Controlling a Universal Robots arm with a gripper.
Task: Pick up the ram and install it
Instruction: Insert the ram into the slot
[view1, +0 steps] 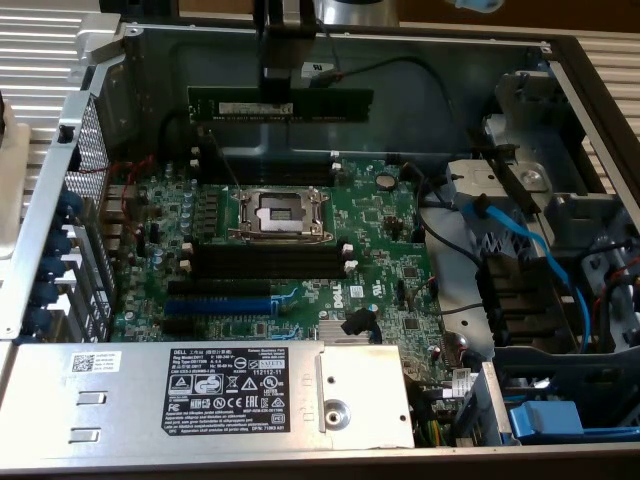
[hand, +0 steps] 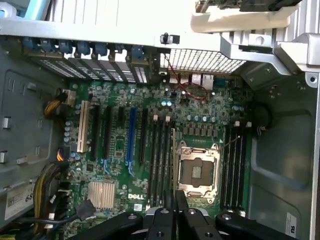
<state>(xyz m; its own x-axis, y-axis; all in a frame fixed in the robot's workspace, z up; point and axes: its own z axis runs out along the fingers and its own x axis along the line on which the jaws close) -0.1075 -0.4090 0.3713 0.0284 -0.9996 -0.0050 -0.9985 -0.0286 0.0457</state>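
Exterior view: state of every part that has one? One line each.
dark-green flat ram stick: held level above the board, not in a slot
black pincer: shut on the ram stick's top edge
long black memory slots with white end clips: empty
silver square CPU socket: bare, no cooler
blue expansion slot: empty
grey metal computer case: side open

A white "DELL" logo stands on the green motherboard, legible in both the exterior and the wrist view; the black label on the power supply is headed "DELL", its certification marks and fine print too small to read; the white sticker beside it carries a barcode; the print on the ram's white label strip cannot be read.
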